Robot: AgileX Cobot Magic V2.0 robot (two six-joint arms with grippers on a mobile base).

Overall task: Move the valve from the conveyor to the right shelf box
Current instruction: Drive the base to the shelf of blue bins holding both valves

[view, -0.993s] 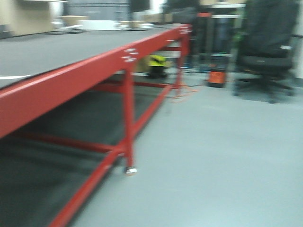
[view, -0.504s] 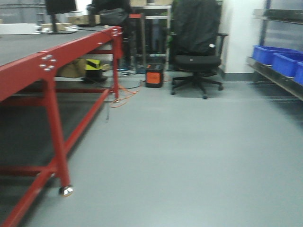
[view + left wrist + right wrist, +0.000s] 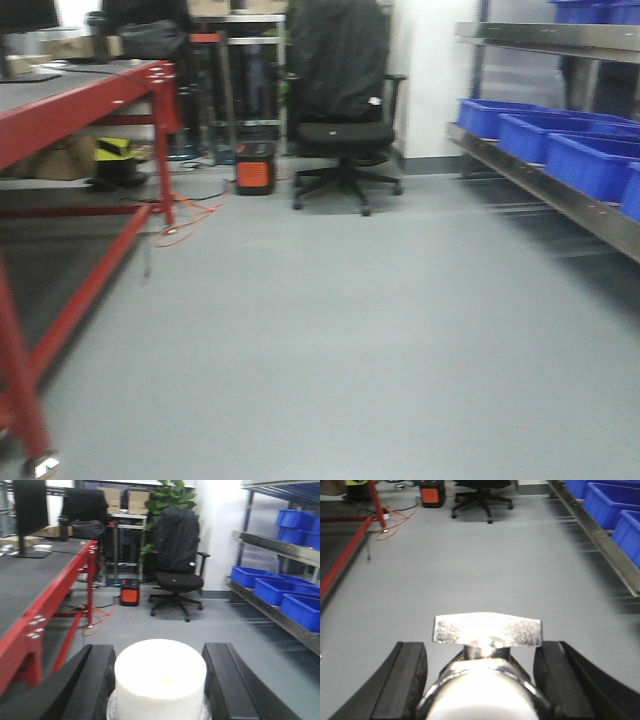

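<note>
My left gripper point(image 3: 159, 650) is shut on a white cylinder point(image 3: 160, 677) with a thin metal flange at its base, one black finger against each side. In the right wrist view a shiny metal valve point(image 3: 487, 680) with a flat T-handle point(image 3: 487, 630) sits between the fingers of my right gripper point(image 3: 482, 647), which is shut on its rounded body. I cannot tell whether the white cylinder belongs to that same valve. The conveyor point(image 3: 70, 105), a dark belt with red rails and legs, runs along the left. On the right stands the shelf point(image 3: 540, 185) with blue boxes point(image 3: 590, 160).
Straight ahead is a black office chair point(image 3: 345, 120), with an orange and black unit point(image 3: 255, 165) and loose orange cable point(image 3: 185, 220) on the floor beside it. Grey floor point(image 3: 330, 340) lies between conveyor and shelf. A conveyor leg with a caster point(image 3: 40, 465) stands near left.
The front view has swung right: the conveyor has slid to the left edge, and the chair has moved from the right edge towards the middle, and the shelf with blue boxes has come into view.
</note>
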